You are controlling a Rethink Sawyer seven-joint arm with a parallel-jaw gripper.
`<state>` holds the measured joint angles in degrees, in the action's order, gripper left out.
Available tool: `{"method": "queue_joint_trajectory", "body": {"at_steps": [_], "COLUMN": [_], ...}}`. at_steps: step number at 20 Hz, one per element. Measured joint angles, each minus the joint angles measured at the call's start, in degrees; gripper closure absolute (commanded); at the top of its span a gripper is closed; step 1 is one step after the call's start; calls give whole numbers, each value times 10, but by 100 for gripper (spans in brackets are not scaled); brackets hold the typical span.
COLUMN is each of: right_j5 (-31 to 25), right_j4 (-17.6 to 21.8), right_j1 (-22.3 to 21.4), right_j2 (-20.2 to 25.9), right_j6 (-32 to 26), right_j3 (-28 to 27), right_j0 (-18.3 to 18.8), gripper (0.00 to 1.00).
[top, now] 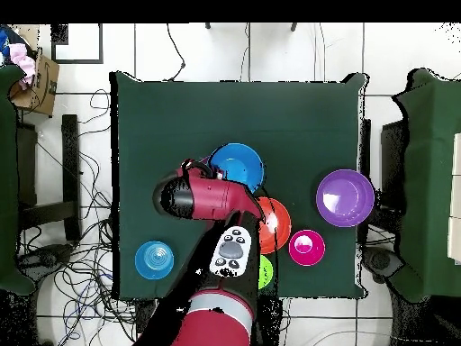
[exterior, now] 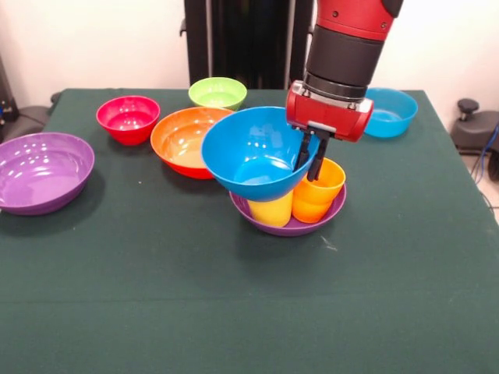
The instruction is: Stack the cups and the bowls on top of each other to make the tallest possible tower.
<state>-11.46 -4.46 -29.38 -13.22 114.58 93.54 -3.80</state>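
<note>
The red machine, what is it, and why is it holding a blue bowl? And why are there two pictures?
It is a robot arm with a gripper at its end, like a two-finger hand. One picture looks across the table at the robot; the other looks straight down from above. The gripper pinches the rim of a big blue bowl, which tilts over a yellow cup and an orange cup. Both cups stand in a purple bowl. Around them wait an orange bowl, a red bowl, a green bowl, a small blue bowl and another purple bowl. The robot is building a tower.
</note>
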Motion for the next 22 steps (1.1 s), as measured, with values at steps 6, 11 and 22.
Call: {"method": "queue_joint_trajectory", "body": {"at_steps": [6, 11, 22], "right_j5": [6, 15, 66], "right_j4": [-9, -16, -37], "right_j1": [0, 1, 28], "right_j2": [-1, -6, 2], "right_j6": [0, 0, 0], "right_j3": [4, 10, 9], "right_j0": [-1, -6, -28], "gripper": [100, 0, 100]}}
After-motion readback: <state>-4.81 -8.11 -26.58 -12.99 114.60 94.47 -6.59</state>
